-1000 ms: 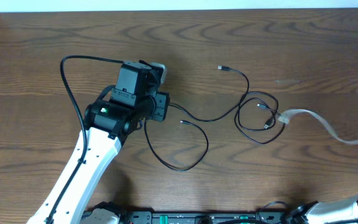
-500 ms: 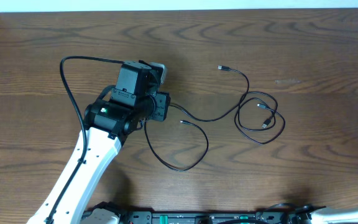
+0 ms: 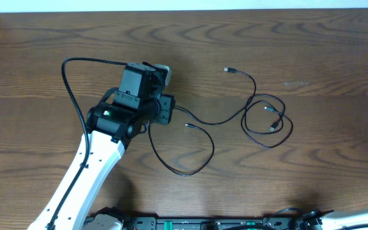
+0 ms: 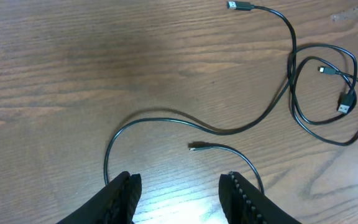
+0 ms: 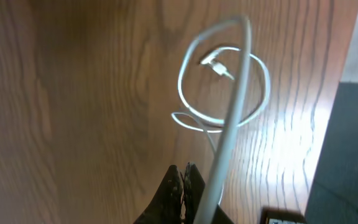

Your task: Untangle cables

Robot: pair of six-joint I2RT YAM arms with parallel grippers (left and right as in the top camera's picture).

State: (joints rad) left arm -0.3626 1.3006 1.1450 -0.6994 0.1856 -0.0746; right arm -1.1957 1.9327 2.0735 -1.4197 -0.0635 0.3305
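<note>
Brown wood-grain table; white strip along far edge

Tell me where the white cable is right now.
Only the right wrist view shows it: the white cable rises from the shut right tool and loops above the wooden table, near its edge.

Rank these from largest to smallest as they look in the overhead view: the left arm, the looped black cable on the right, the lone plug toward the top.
1. left arm, though it stands nearer the camera
2. looped black cable
3. plug, clearly smallest
</note>
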